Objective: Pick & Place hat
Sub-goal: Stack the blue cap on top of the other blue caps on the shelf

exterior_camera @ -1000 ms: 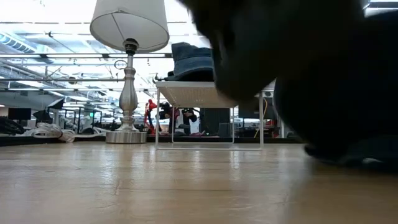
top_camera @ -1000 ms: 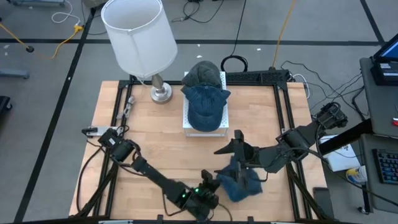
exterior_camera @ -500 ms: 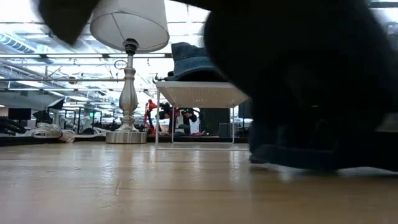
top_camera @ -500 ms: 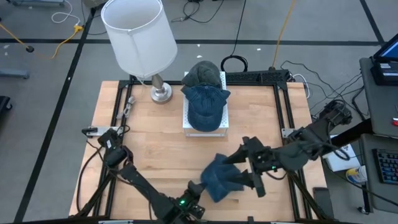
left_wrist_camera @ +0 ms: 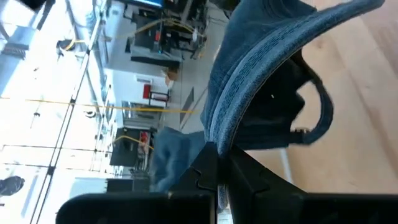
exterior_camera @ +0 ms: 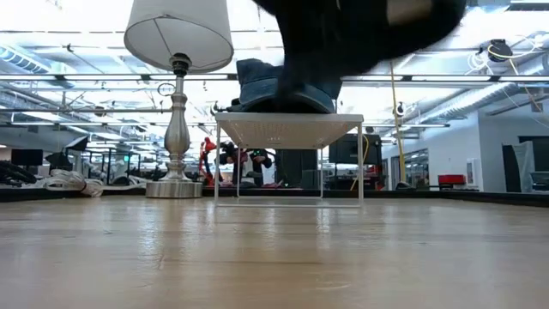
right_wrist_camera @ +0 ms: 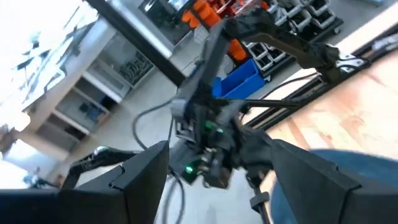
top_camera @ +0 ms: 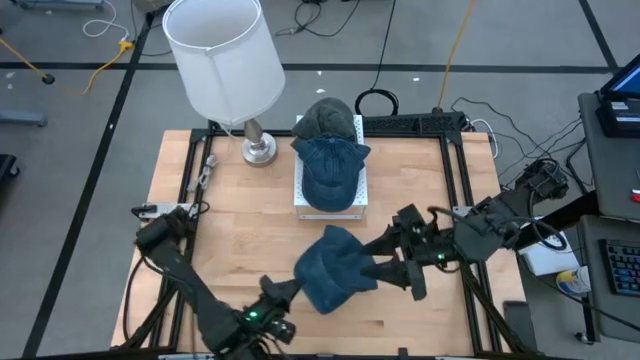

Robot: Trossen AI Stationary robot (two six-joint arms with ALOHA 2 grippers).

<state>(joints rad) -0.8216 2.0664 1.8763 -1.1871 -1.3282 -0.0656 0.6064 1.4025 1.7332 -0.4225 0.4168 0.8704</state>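
Observation:
A blue denim hat (top_camera: 335, 268) hangs over the middle of the wooden table (top_camera: 230, 230), toward its near edge. My left gripper (top_camera: 288, 290) is shut on it from the near-left side. My right gripper (top_camera: 385, 262) stands open at the hat's right side, one finger toward the far edge and one toward the near edge. Two more hats, a blue one (top_camera: 330, 168) and a grey-green one (top_camera: 325, 118), lie on a white rack (top_camera: 300, 200) at the far middle. My left gripper pinches the hat's stitched brim edge (left_wrist_camera: 219, 138) between its two fingers, which lie close to level and come from the table's near-left. The hat is lifted clear of the table and spreads out beyond the fingertips. My right gripper: I cannot tell whether its fingers touch the hat.
A lamp with a white shade (top_camera: 225, 60) stands at the table's far left, its metal base (top_camera: 258, 150) beside the rack. Cables lie on the floor around the table. The wood left of the hat is bare.
My left gripper has risen and gone toward the table's left with the hat, rolling as it went. The hat has come off the table near the right front and now hangs clear over the middle. My right gripper has rolled, staying open beside the hat.

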